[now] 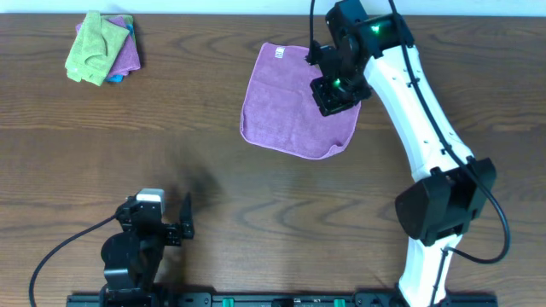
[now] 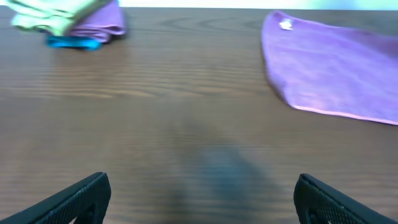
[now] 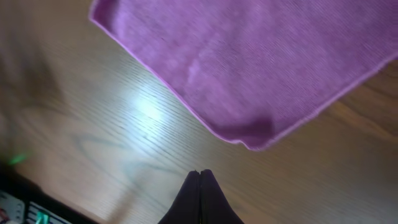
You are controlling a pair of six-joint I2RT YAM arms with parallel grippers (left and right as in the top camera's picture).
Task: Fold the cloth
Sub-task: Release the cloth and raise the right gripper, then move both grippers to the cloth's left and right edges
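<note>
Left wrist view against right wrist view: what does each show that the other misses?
Only left wrist: the stacked cloths at far left, the white tag on the cloth, and the left pincer wide open. Only right wrist: the right pincer shut and empty, with a corner of the cloth just beyond its tips. Both: the purple cloth lying on the wooden table.

The cloth (image 1: 294, 111) was plain violet with a white tag (image 1: 279, 53); the table (image 1: 213, 162) beneath was dark-brown wood grain. Far left of the cloth sat a lime-green cloth (image 1: 92, 47), a pinkish-purple cloth (image 1: 127, 55) and a blue cloth (image 2: 73, 42).
</note>
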